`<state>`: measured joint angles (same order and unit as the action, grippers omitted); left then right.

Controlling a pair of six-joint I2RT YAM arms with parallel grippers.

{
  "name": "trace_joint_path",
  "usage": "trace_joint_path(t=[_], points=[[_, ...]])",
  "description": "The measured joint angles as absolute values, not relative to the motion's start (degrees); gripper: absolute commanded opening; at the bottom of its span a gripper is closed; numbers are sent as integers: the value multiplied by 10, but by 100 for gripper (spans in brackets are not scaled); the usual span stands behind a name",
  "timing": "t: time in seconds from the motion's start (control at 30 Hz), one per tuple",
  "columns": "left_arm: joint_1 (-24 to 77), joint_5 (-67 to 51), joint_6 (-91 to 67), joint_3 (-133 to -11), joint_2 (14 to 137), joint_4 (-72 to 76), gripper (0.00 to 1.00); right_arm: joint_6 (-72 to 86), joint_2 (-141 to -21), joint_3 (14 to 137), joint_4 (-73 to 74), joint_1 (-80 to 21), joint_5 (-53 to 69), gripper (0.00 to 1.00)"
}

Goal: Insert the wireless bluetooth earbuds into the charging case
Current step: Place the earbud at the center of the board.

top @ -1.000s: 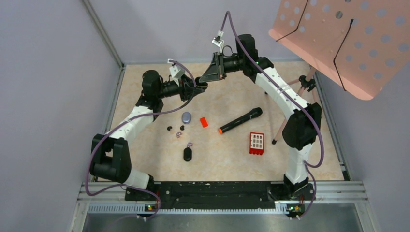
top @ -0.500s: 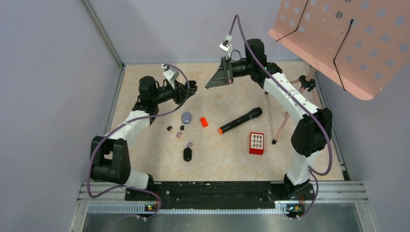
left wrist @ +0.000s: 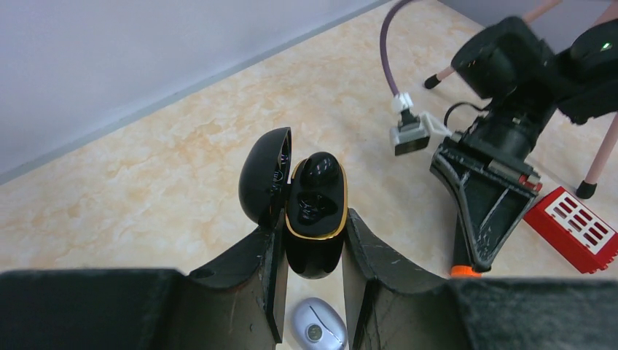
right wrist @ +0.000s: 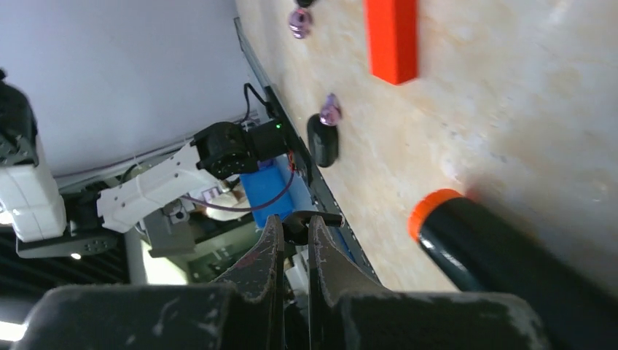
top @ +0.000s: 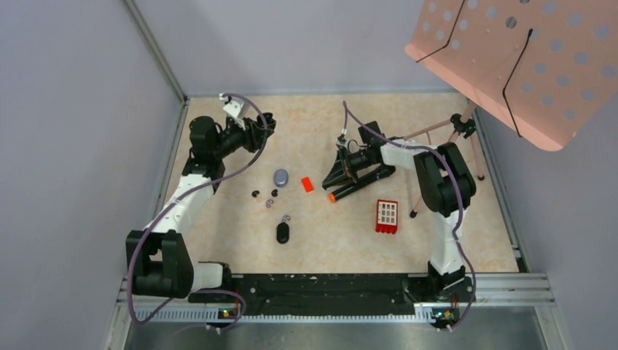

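Since the earlier view the right arm had dropped from beside the case to the table, and the left arm had drawn back leftward with the case. The charging case (left wrist: pixel 315 233) stood upright with its lid open. The left gripper (left wrist: pixel 314 218) clamped it across its lower body, above the far left of the table (top: pixel 335 244). One glossy black bud (left wrist: pixel 321 169) appeared seated in it, and the second well looked empty.

The loose earbuds (top: pixel 255 194) lay on the table well apart from the case. Four could be counted from above, two black and two with purple parts. They looked light, hard and slick, likely to squirt out of a careless pinch, so a hold across the fat body seemed best.

The right gripper (right wrist: pixel 295 220) hung low by the orange end of the one black marker (top: pixel 364 181). Its fingers were drawn nearly together, with a small black earbud between them. One red block (top: pixel 307 184), one grey oval (top: pixel 281 176) and one black oval (top: pixel 283 232) lay near the buds.
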<state>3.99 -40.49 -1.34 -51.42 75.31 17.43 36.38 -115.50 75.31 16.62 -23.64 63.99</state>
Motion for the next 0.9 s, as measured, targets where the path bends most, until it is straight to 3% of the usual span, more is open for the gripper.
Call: trace_joint_path(t=[0.43,0.77,0.9], points=[[33,-384,-16,-507,725,162,0,379,-1277,827,210,-256,599,1],[23,-378,-16,-507,725,154,0,362,-1326,901,229,-260,559,28],[22,-378,-18,-507,725,150,0,334,-1343,944,252,-260,526,34]])
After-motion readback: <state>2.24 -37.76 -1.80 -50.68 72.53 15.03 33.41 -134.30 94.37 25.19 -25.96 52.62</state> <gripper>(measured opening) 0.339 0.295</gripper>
